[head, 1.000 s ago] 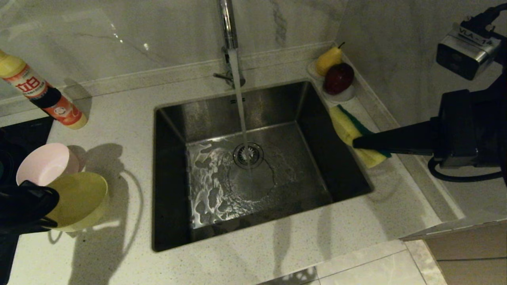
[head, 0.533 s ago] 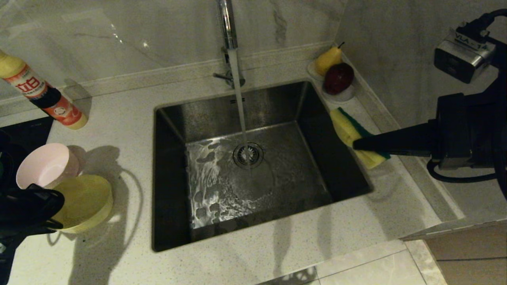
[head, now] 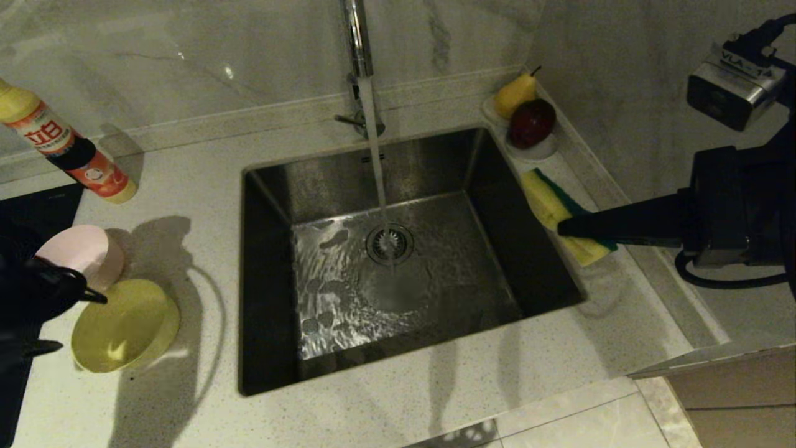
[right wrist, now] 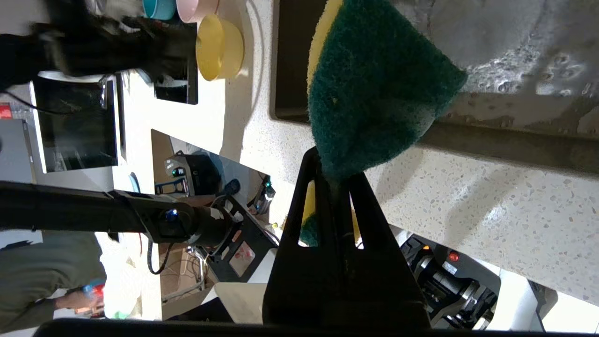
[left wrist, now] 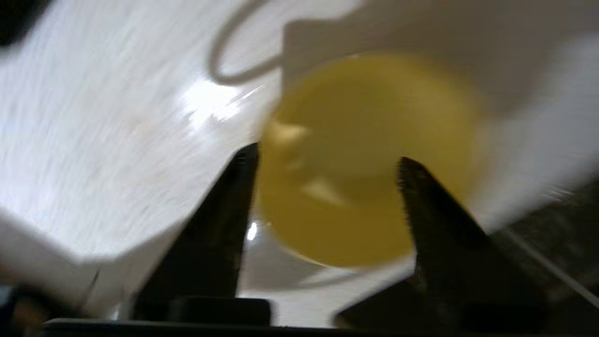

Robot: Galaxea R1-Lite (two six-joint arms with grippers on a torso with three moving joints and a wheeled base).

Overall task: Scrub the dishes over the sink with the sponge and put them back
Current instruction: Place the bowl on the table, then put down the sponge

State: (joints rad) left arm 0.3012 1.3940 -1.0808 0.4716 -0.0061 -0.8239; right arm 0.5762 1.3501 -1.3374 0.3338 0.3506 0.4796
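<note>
Water runs into the sink (head: 398, 274), empty. On the desk (head: 186, 398) left of it sit my yellow bowl (head: 124, 325), just let go by my left tool (left wrist: 323, 161), its jaws apart, and the pink bowl (head: 84, 252); at least one dish looks done. My right tool (head: 563, 227) is clenched on the sponge (head: 547, 205).

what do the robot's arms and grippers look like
Both arms are black. The right gripper has long tapered black fingers with slots in them, a looping black cable below its wrist, and a silver camera box marked VLA-14. The left gripper has pointed black fingers.
</note>
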